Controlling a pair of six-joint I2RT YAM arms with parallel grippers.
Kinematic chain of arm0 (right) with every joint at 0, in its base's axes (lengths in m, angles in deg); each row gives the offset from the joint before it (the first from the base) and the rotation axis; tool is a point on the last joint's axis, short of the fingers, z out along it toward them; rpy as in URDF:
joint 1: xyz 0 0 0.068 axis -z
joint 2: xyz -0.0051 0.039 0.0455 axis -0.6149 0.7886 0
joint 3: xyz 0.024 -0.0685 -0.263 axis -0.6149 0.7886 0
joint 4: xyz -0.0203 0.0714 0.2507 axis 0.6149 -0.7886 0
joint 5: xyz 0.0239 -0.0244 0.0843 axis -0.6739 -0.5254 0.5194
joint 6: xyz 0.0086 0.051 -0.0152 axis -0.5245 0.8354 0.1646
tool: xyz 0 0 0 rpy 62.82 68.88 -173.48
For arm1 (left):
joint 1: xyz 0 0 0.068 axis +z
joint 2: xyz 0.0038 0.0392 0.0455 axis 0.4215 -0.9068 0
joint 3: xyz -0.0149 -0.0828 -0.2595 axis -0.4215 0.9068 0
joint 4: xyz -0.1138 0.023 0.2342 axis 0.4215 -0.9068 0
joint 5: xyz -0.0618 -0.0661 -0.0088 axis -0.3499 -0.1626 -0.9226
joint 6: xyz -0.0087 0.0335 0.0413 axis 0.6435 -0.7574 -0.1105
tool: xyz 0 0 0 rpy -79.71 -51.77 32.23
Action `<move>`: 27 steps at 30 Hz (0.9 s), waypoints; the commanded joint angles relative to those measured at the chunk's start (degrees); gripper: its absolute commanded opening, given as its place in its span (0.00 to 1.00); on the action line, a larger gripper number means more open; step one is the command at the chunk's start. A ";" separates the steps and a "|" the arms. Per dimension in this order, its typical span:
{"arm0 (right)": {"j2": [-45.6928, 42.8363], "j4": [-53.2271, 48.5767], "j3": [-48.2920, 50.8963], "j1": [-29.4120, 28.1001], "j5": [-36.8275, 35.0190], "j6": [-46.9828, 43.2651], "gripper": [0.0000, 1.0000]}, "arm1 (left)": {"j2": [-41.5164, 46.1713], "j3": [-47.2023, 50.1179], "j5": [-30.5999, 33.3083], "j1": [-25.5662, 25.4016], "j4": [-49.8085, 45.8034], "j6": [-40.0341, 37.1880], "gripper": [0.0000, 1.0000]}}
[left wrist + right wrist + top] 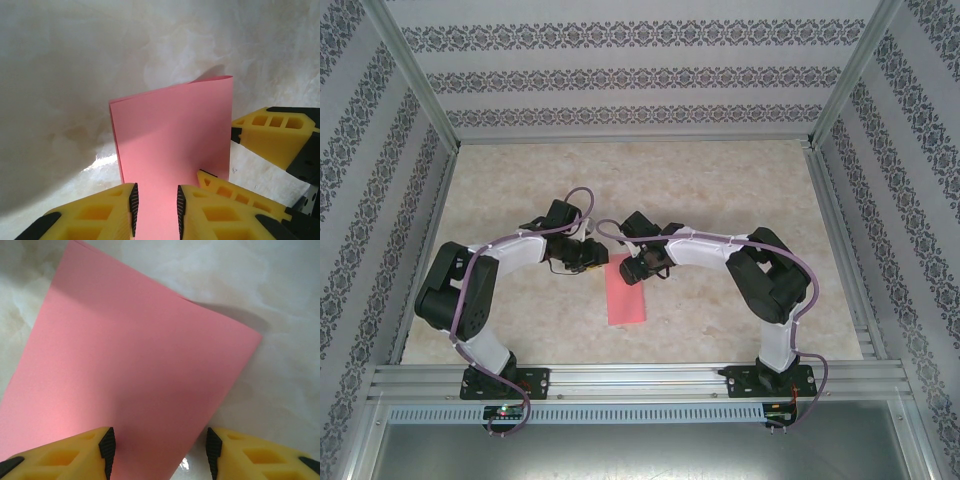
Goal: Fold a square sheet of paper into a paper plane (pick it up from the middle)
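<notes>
The square sheet of paper [627, 298] is salmon pink and lies on the table as a long rectangle, apparently doubled over. In the left wrist view the paper [172, 135] shows two layers, the upper one curling up a little at its far edge. My left gripper [603, 258] sits at the sheet's far end, and its jaws [156, 205] stand a narrow gap apart with the paper flat beneath them. My right gripper [632, 272] is close beside it. Its jaws [160, 450] stand wide over the paper [135, 355], one fingertip above the sheet and the other past its edge.
The pale marbled table [720, 190] is walled by patterned panels on three sides, with a metal rail [640, 380] along the near edge. The right gripper's yellow fingers [272, 130] crowd close to the left gripper.
</notes>
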 commanded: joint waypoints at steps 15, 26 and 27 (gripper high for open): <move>2.74 1.06 -0.97 -1.00 0.44 1.39 0.54 | -3.13 1.49 -1.06 -2.85 5.39 2.96 0.28; 3.05 1.29 -1.06 -1.26 0.63 1.56 0.54 | -4.18 1.86 -1.32 -3.28 6.11 3.07 0.28; 3.10 1.27 -1.12 -1.35 0.64 1.28 0.54 | -4.25 1.94 -1.32 -3.37 6.07 2.98 0.28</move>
